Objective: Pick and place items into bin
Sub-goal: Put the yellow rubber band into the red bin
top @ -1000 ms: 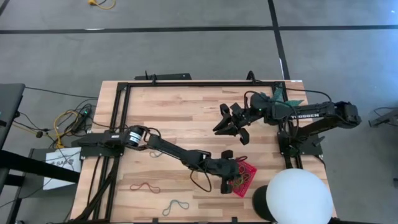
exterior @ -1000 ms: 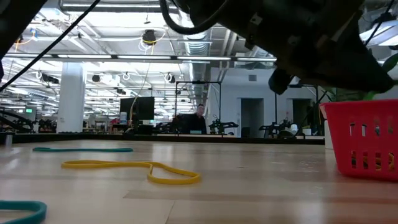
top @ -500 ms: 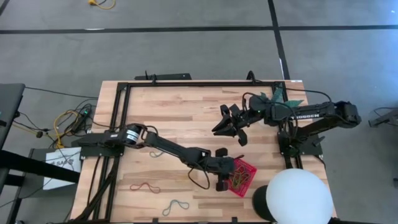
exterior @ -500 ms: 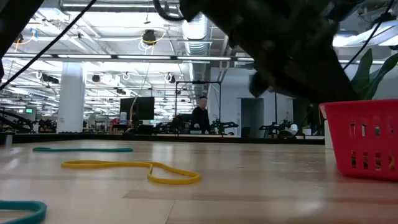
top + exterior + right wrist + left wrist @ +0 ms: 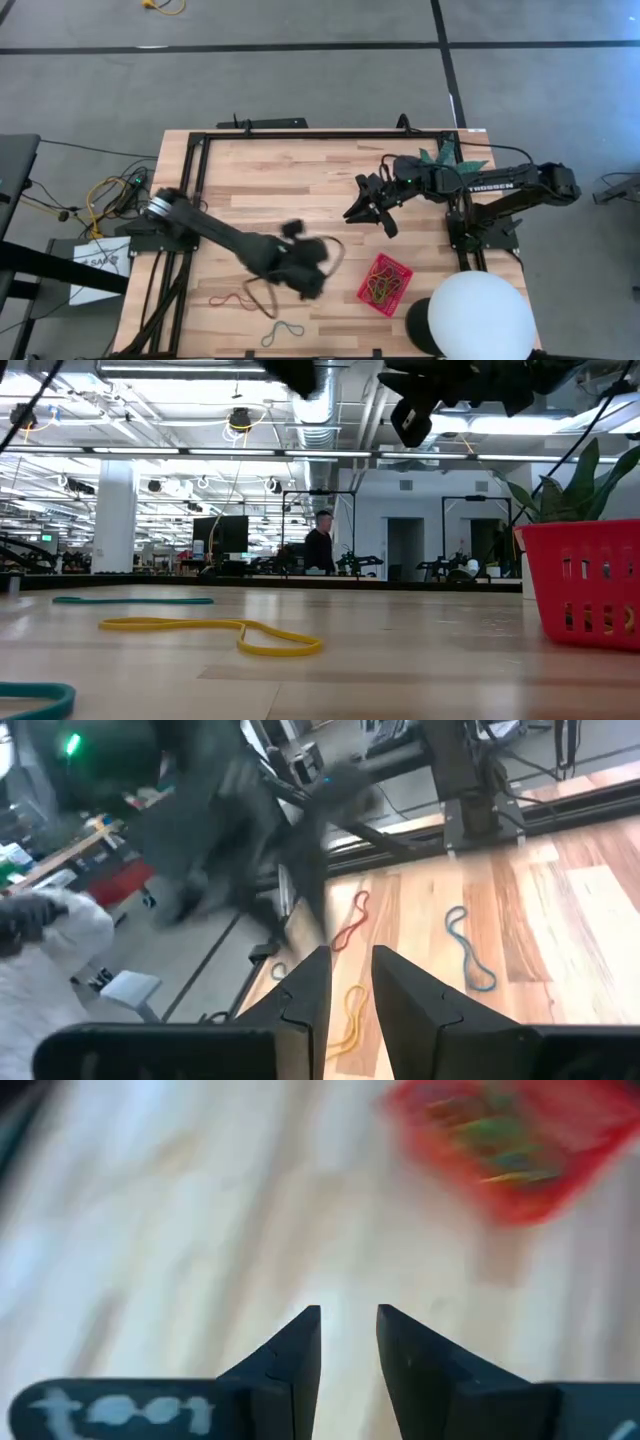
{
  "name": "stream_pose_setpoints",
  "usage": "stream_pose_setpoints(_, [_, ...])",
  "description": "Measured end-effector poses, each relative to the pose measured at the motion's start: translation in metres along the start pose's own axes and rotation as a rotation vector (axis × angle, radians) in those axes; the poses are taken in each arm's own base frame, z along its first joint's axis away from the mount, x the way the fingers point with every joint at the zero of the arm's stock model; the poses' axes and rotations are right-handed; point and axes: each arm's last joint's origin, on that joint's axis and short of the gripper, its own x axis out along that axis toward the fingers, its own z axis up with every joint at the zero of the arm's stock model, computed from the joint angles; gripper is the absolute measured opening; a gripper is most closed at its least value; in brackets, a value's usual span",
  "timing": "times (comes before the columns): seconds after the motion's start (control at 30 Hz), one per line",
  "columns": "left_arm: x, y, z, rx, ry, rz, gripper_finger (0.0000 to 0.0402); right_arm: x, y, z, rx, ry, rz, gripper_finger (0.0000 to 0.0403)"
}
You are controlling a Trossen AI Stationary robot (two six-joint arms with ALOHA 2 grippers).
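My left gripper (image 5: 305, 268) hangs over mid-table, jaws slightly parted, empty, well apart from the bin (image 5: 386, 284). My right gripper (image 5: 372, 203) hovers farther back, jaws parted. The bin holds several coloured bands (image 5: 382, 287); other bands (image 5: 232, 299) lie on the table.

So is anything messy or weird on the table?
Nothing looks broken or spilled. The small red mesh plastic basket stands upright with rubber bands inside. A few loose loops wait on the wooden table: a red rubber band, a blue-green one and a yellow one.
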Motion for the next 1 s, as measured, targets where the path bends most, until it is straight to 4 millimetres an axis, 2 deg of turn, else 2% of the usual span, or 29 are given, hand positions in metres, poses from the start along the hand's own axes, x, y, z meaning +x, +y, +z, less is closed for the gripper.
stream_pose_setpoints(0.2, [-0.077,0.03,-0.03,-0.092,-0.031,0.224,0.0091,0.007,0.01,-0.008,-0.076,0.042,-0.062,0.0071])
stream_pose_setpoints(0.27, [-0.092,0.033,-0.038,-0.094,-0.064,0.257,0.0091,0.012,0.015,-0.014,-0.097,0.075,-0.114,0.0071])
stream_pose_setpoints(0.37, [-0.104,0.03,-0.047,-0.078,-0.12,0.291,0.0091,0.024,0.026,-0.027,-0.138,0.141,-0.141,0.0071])
stream_pose_setpoints(0.53, [-0.109,0.033,-0.055,-0.177,-0.162,0.338,0.0091,0.052,0.043,-0.042,-0.137,0.284,-0.177,0.0071])
stream_pose_setpoints(0.7, [-0.106,0.047,-0.062,-0.205,-0.141,0.359,0.0091,0.099,0.055,-0.053,-0.13,0.451,-0.239,0.0071])
stream_pose_setpoints(0.87, [-0.097,0.063,-0.089,-0.278,-0.114,0.395,0.0091,0.145,0.064,-0.06,-0.147,0.543,-0.209,0.0071])
stream_pose_setpoints(1.0, [-0.079,0.063,-0.122,-0.333,-0.12,0.38,0.0091,0.172,0.066,-0.07,-0.161,0.577,-0.214,0.0071])
